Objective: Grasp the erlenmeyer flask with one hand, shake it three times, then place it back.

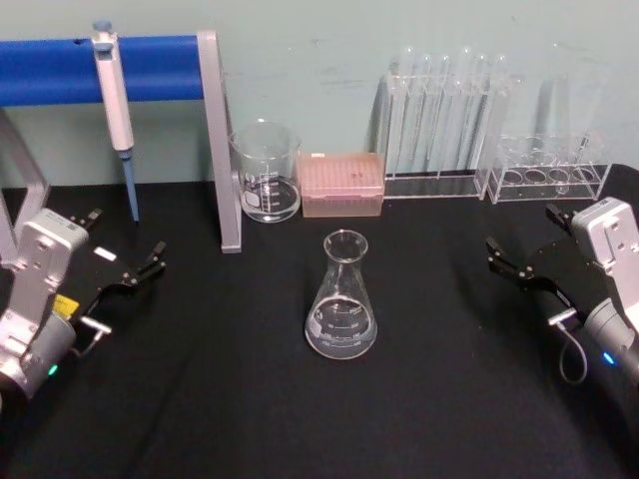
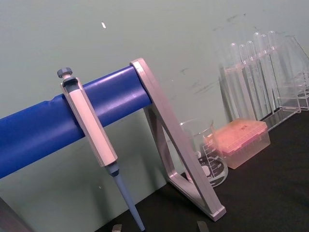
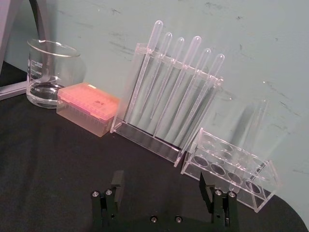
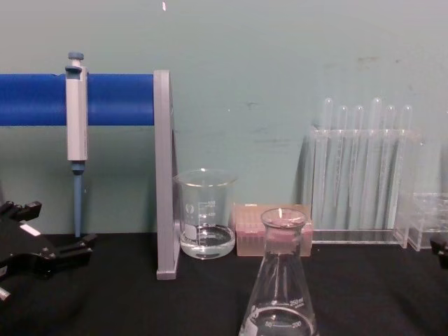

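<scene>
The erlenmeyer flask [image 1: 341,299] stands upright in the middle of the black table, clear glass with white marks and a little liquid at its base. In the chest view the erlenmeyer flask [image 4: 280,294] is close at the bottom centre. My left gripper [image 1: 125,236] rests open at the table's left, well away from the flask; its fingertips [image 2: 203,226] peek in at the left wrist view's edge. The right gripper [image 1: 524,232] sits open at the table's right, also apart from the flask. In its wrist view the right gripper [image 3: 161,186] holds nothing.
Along the back wall stand a glass beaker [image 1: 266,172], a pink tip box [image 1: 341,185], a clear rack of upside-down test tubes and a test tube rack [image 1: 549,175]. A pipette [image 1: 115,110] hangs from a blue-barred stand [image 1: 218,150] at the back left.
</scene>
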